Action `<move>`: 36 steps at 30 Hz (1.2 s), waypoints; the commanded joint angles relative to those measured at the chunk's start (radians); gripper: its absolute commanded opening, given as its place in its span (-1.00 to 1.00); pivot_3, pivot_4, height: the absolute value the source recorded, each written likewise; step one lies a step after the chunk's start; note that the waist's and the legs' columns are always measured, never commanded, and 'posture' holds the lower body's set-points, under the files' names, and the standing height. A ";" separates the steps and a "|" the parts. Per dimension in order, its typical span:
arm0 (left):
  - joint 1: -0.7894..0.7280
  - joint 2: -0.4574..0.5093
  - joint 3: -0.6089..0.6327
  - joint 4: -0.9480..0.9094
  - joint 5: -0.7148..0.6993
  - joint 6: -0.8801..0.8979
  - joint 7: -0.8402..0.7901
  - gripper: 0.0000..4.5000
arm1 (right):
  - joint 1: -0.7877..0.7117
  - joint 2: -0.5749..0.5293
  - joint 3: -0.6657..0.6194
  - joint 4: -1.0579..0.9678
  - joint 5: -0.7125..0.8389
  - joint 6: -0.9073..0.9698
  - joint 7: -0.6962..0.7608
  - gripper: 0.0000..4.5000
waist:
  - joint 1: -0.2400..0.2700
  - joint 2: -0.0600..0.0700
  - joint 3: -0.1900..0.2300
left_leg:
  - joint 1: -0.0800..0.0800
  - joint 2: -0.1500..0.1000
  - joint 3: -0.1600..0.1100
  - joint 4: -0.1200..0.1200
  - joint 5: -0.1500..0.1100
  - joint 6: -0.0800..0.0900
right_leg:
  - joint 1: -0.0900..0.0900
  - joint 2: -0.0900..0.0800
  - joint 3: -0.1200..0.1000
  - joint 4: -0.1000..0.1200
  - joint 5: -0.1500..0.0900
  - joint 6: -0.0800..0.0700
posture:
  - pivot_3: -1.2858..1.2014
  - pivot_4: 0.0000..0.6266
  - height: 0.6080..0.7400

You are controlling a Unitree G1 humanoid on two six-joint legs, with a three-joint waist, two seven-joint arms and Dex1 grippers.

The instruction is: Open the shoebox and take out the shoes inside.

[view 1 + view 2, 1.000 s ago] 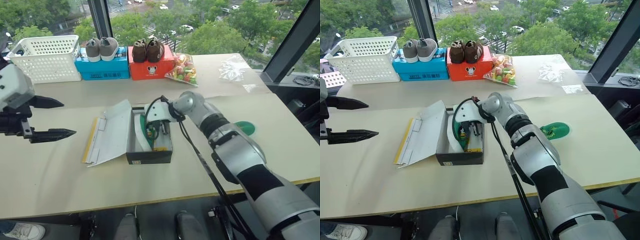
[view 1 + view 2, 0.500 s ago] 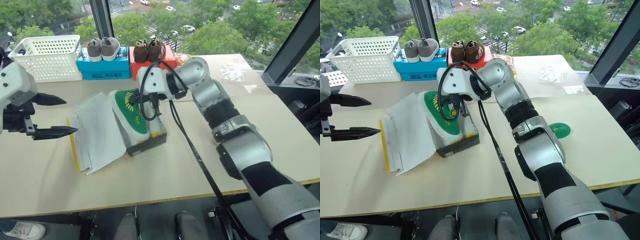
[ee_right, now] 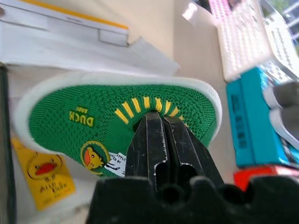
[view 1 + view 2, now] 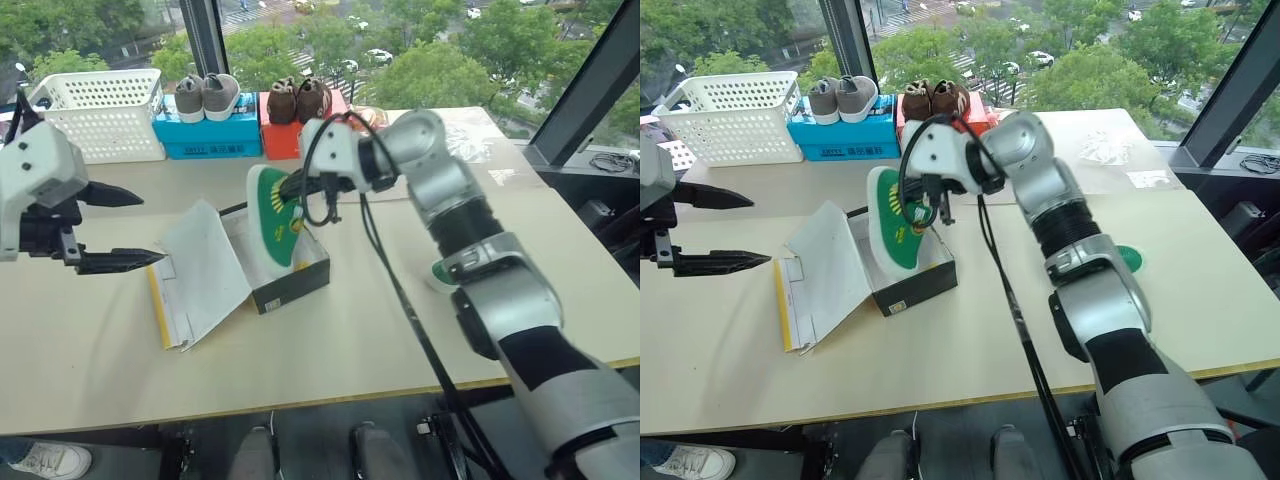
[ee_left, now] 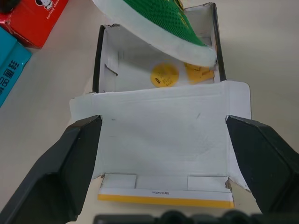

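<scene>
The right hand (image 4: 928, 200) is clamped on 1 green shoe (image 4: 892, 222), holding it above the open shoebox (image 4: 902, 282) on the counter (image 4: 970, 340), while the left hand (image 4: 728, 228), fingers apart, hovers just beside the lid.

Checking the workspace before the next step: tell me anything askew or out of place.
The shoebox sits skewed on the table, its lid flopped open. One green shoe hangs tilted over it in the shut right gripper; the other lies apart by the right arm.
</scene>
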 commanded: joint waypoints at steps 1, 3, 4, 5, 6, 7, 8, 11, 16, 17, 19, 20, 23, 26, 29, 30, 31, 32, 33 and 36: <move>-0.039 0.001 -0.017 0.005 -0.002 -0.028 0.005 1.00 | -0.097 -0.098 -0.099 -0.057 0.066 0.069 0.002 -0.99 | 0.005 0.000 0.000 | 0.000 0.000 0.000 0.000 0.000 0.000 | 0.000 0.000 0.000 0.000 0.000 0.000 | 0.03 -0.52 1.00; -0.063 -0.008 -0.047 0.014 0.001 -0.038 0.006 1.00 | -0.091 -0.155 -0.106 -0.073 0.068 0.126 0.025 -0.99 | 0.008 0.000 0.000 | 0.000 0.000 0.000 0.000 0.000 0.000 | 0.000 0.000 0.000 -0.001 0.000 0.000 | 0.03 -0.52 1.00; -0.076 -0.012 -0.061 0.019 0.003 -0.041 0.008 1.00 | -0.077 -0.180 -0.098 -0.084 0.059 0.136 0.037 -0.99 | 0.009 0.000 0.000 | 0.000 0.000 0.000 0.000 0.000 0.000 | 0.000 0.000 0.000 -0.001 0.000 0.000 | 0.03 -0.52 1.00; -0.092 -0.018 -0.077 0.025 0.005 -0.046 0.009 1.00 | -0.048 -0.213 -0.084 -0.098 0.046 0.144 0.059 -0.99 | 0.010 0.000 0.000 | 0.000 0.000 0.000 0.000 0.000 0.000 | 0.001 0.000 0.000 -0.001 0.000 0.000 | 0.03 -0.52 1.00; -0.104 -0.023 -0.088 0.030 0.005 -0.048 0.006 1.00 | -0.021 -0.239 -0.074 -0.113 0.040 0.158 0.078 -0.99 | 0.011 -0.001 0.000 | 0.000 0.000 0.000 0.000 0.000 0.000 | 0.001 0.000 0.000 -0.001 0.000 0.000 | 0.03 -0.52 1.00; -0.113 -0.027 -0.098 0.034 0.005 -0.050 0.005 1.00 | 0.002 -0.259 -0.067 -0.122 0.034 0.170 0.088 -0.99 | 0.013 -0.001 0.000 | 0.000 0.000 0.000 0.001 0.000 0.000 | 0.001 0.000 0.000 0.000 0.000 0.000 | 0.03 -0.52 1.00; -0.119 -0.030 -0.108 0.038 0.008 -0.055 0.003 1.00 | 0.027 -0.280 -0.060 -0.134 0.027 0.185 0.093 -0.99 | 0.013 -0.001 0.000 | 0.001 0.000 0.000 0.001 0.000 0.000 | 0.001 0.000 0.000 0.000 0.000 0.000 | 0.03 -0.52 1.00; -0.134 -0.038 -0.131 0.048 0.015 -0.065 0.000 1.00 | 0.087 -0.312 -0.054 -0.167 0.027 0.241 0.106 -0.99 | 0.011 0.000 0.000 | 0.001 0.000 0.001 0.002 0.000 0.000 | 0.001 0.000 0.001 0.000 0.000 0.000 | 0.03 -0.52 1.00; -0.168 -0.047 -0.162 0.064 0.024 -0.071 -0.006 1.00 | 0.184 -0.377 -0.009 -0.181 -0.036 0.251 0.104 -0.99 | 0.006 0.000 0.000 | -0.001 0.000 0.001 0.001 0.000 0.000 | -0.001 0.000 0.001 0.000 0.000 0.000 | 0.03 -0.52 1.00; -0.170 -0.046 -0.164 0.066 0.025 -0.072 -0.008 1.00 | 0.194 -0.389 -0.004 -0.184 -0.043 0.255 0.111 -0.99 | 0.006 0.000 0.000 | -0.001 -0.001 0.001 0.001 0.000 0.000 | -0.001 0.000 0.001 0.000 0.000 0.000 | 0.03 -0.52 1.00; -0.173 -0.046 -0.166 0.071 0.028 -0.075 -0.012 1.00 | 0.206 -0.402 0.010 -0.157 -0.060 0.264 0.111 -0.99 | 0.006 0.000 0.000 | -0.001 -0.001 0.001 0.001 0.000 0.000 | -0.001 0.000 0.001 0.000 0.000 0.000 | 0.03 -0.52 1.00; -0.173 -0.047 -0.166 0.072 0.029 -0.076 -0.014 1.00 | 0.212 -0.404 0.022 -0.128 -0.077 0.258 0.099 -0.99 | 0.005 0.000 0.000 | -0.001 -0.001 0.001 0.001 0.000 0.000 | -0.001 0.000 0.001 0.000 0.000 0.000 | 0.03 -0.52 1.00; -0.173 -0.052 -0.167 0.070 0.028 -0.074 -0.012 1.00 | 0.255 -0.389 0.091 0.004 -0.164 0.153 0.027 -0.99 | 0.003 0.000 0.000 | 0.001 -0.001 0.001 0.001 0.000 0.000 | 0.001 0.000 0.001 0.000 0.000 0.000 | 0.03 -0.52 1.00; -0.165 -0.055 -0.166 0.065 0.027 -0.069 -0.010 1.00 | 0.256 -0.319 0.126 0.184 -0.221 0.078 -0.129 -0.99 | 0.001 -0.001 0.000 | 0.001 -0.001 0.001 0.002 0.000 0.000 | 0.002 0.000 0.001 0.000 0.000 0.001 | 0.03 -0.52 1.00; -0.161 -0.050 -0.161 0.064 0.027 -0.064 -0.011 1.00 | 0.219 -0.257 0.102 0.306 -0.232 0.047 -0.274 -0.99 | -0.009 -0.001 0.000 | 0.001 -0.001 0.001 0.001 0.000 0.000 | 0.001 0.000 0.001 0.000 0.000 0.000 | 0.03 -0.52 1.00; -0.159 -0.047 -0.157 0.063 0.027 -0.062 -0.012 1.00 | 0.205 -0.238 0.084 0.335 -0.224 0.046 -0.319 -0.73 | -0.013 -0.001 0.000 | 0.001 -0.001 0.001 0.001 0.000 0.000 | 0.001 0.000 0.002 0.000 0.000 0.000 | 0.03 -0.52 1.00; -0.155 -0.044 -0.151 0.060 0.025 -0.058 -0.012 1.00 | 0.191 -0.226 0.070 0.352 -0.216 0.041 -0.347 -0.63 | -0.019 -0.001 0.000 | 0.001 -0.001 0.001 0.000 0.000 0.000 | 0.001 0.000 0.002 0.000 0.000 0.000 | 0.03 -0.52 1.00; -0.149 -0.042 -0.144 0.057 0.022 -0.054 -0.012 1.00 | 0.179 -0.220 0.061 0.362 -0.212 0.034 -0.361 -0.48 | -0.025 -0.001 0.000 | 0.001 -0.001 0.001 0.000 0.000 0.000 | 0.001 0.000 0.002 0.000 0.000 0.000 | 0.03 -0.52 1.00; -0.137 -0.040 -0.134 0.050 0.020 -0.048 -0.010 1.00 | 0.166 -0.219 0.047 0.364 -0.204 0.025 -0.367 -0.35 | -0.028 -0.001 0.000 | 0.001 -0.001 0.001 0.001 0.000 0.000 | 0.001 0.000 0.002 0.000 0.000 0.000 | 0.03 -0.52 1.00; -0.103 -0.039 -0.107 0.034 0.015 -0.036 -0.007 1.00 | 0.140 -0.223 0.026 0.363 -0.198 0.007 -0.386 0.11 | -0.029 0.000 0.000 | 0.001 -0.001 0.001 0.001 0.000 0.000 | 0.001 0.000 0.002 0.000 0.000 0.000 | 0.03 -0.52 1.00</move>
